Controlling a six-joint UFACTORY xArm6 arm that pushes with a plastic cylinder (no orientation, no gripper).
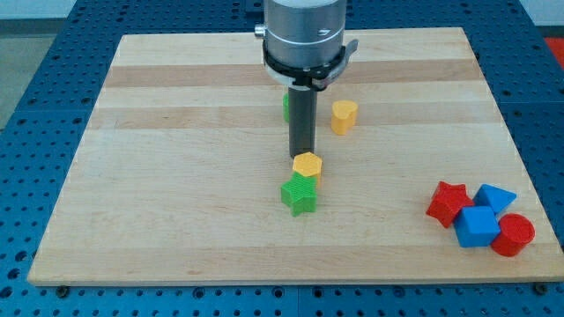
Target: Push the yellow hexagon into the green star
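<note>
The yellow hexagon (307,165) lies near the board's middle and touches the green star (300,195), which sits just below it and slightly to the view's left. My tip (302,157) rests at the hexagon's upper edge, touching or almost touching it. The dark rod rises straight up from there to the arm's grey body at the view's top.
A yellow block (344,115) stands right of the rod. A green block (286,106) is mostly hidden behind the rod. At the view's lower right sit a red star (448,202), a blue triangle (495,197), a blue block (477,226) and a red cylinder (514,234).
</note>
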